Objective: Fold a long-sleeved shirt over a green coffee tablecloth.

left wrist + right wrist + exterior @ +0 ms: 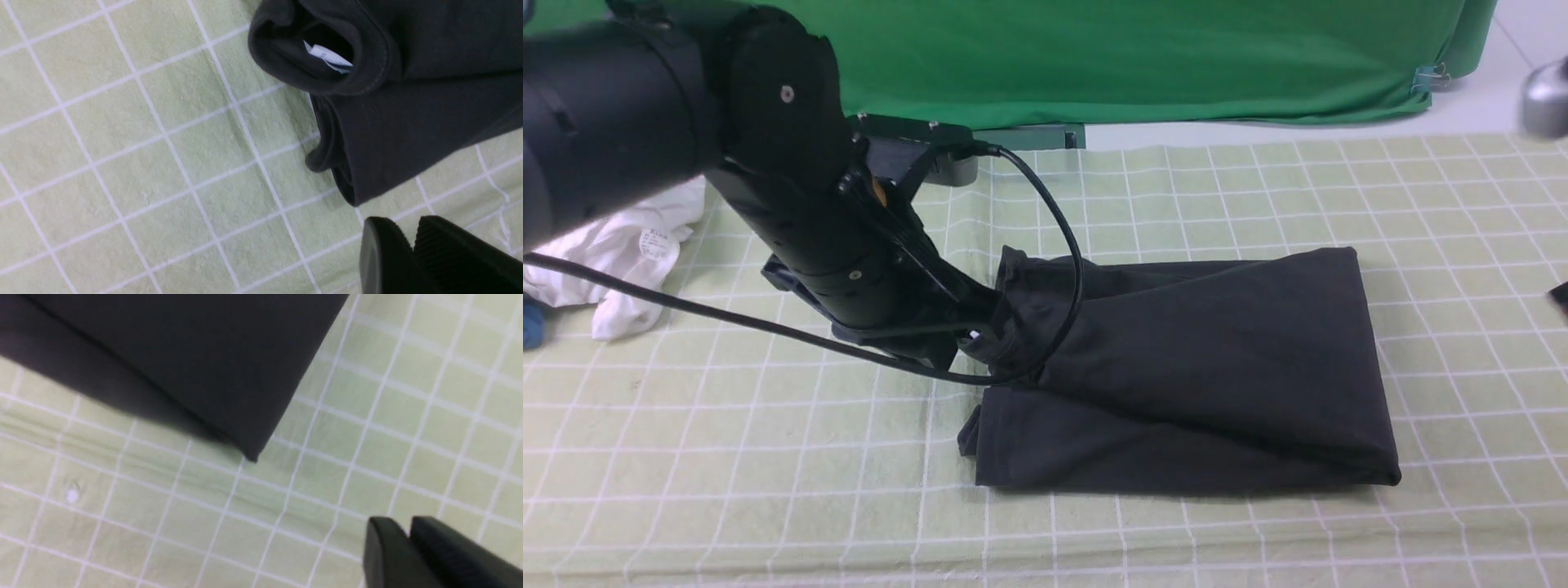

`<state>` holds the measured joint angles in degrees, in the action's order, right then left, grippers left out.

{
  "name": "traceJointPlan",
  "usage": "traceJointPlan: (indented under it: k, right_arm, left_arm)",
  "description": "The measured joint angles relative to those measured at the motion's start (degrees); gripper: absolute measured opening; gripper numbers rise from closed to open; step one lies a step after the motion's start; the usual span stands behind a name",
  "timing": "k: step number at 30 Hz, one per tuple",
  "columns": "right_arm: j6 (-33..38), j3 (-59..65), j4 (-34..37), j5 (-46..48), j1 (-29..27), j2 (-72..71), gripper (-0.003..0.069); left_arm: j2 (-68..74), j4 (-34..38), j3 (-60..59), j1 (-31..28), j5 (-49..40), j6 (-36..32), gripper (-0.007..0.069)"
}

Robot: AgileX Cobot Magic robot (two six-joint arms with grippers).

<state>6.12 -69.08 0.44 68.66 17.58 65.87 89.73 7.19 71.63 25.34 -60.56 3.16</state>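
Note:
The long-sleeved shirt [1201, 359] lies folded into a black block on the green coffee tablecloth [768, 457], its print hidden. My left gripper [972, 331] hovers at the shirt's left end, by the collar. In the left wrist view the collar [367, 49] gapes and shows the white neck label [327, 57]. There the left gripper [406, 224] is open only a crack, holds nothing, and stands clear of the shirt [429, 122]. In the right wrist view the right gripper [404, 522] is shut and empty over bare cloth [367, 416], off a corner of the shirt [184, 355].
A crumpled white garment [629, 253] lies at the far left, with a bit of blue [529, 322] beside it. A plain green sheet [1135, 57] hangs along the back. The left arm's cable [1054, 212] loops over the shirt's left end. A blurred grey object [1543, 98] sits top right.

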Motion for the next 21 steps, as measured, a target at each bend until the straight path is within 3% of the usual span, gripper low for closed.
traceJointPlan:
  k: [4,10,15,18,21]
  right_arm:
    - [1.01,-0.34,0.0,0.43,0.0,-9.8,-0.0001]
    - [3.03,0.46,-0.04,0.55,0.0,-23.14,-0.0006]
    - [4.74,10.15,-0.04,-2.73,0.0,-38.34,-0.0006]
    - [5.57,18.82,0.01,-7.92,0.0,-46.39,-0.0006]
    - [4.69,28.62,0.01,-19.62,0.0,-53.29,-0.0006]
  left_arm:
    - [-1.73,0.73,0.06,0.0,-0.2,0.25,0.0127]
    - [-3.3,1.15,0.11,0.0,1.15,0.51,0.0129]
    - [-3.3,1.87,0.11,0.0,1.89,0.67,0.0129]
    - [-3.3,1.81,0.11,0.0,2.0,0.67,0.0127]
    - [-3.3,1.81,0.11,0.0,2.26,0.02,0.0094]
